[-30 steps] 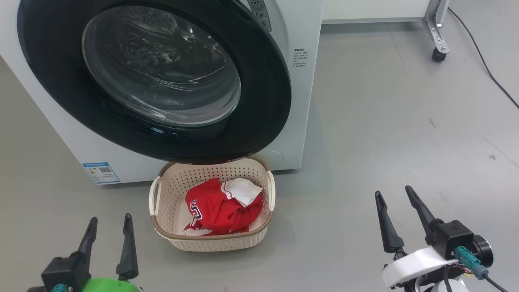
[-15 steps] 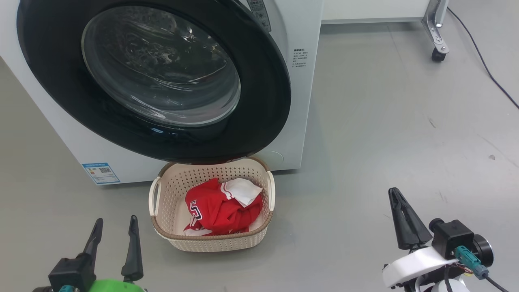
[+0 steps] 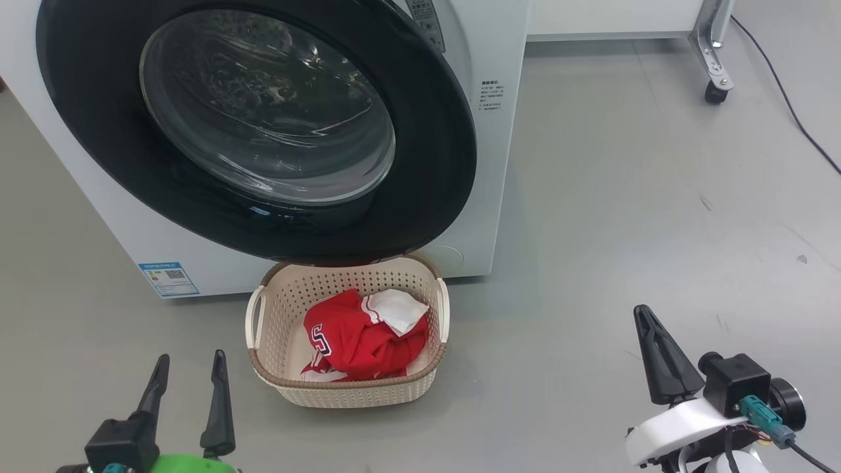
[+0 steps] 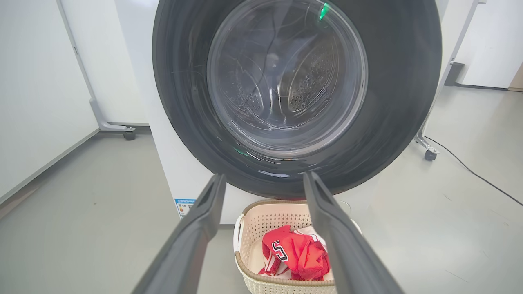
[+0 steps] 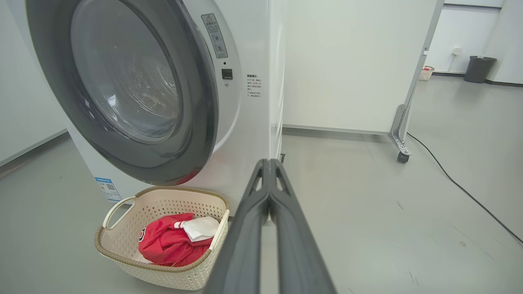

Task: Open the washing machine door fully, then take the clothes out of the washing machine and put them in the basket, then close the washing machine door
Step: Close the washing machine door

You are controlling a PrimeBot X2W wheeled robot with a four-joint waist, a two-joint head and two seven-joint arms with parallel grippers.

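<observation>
Clothes (image 3: 355, 335) in basket (image 3: 355, 394), ahead between left gripper (image 3: 190, 356), right gripper (image 3: 642, 310).

Washing machine (image 3: 138, 230) – white body, small black print on the front, blue label sticker (image 3: 168, 279). Washing machine door (image 3: 98, 151): glossy black rim, clear glass centre; drum (image 4: 312, 79) behind it silvery, dotted with holes. Basket (image 3: 355, 394) cream, hole-dot pattern all over, brown woven-look rim. Clothes (image 3: 358, 345) red, white stripes, dark S with white edging; 1 plain white piece (image 3: 399, 311). Floor (image 3: 624, 197) plain grey, black cable (image 3: 794, 123). Left gripper (image 3: 190, 356) black, green wrist shell – right gripper (image 3: 642, 315) black, white shell, teal plug (image 3: 762, 417).
</observation>
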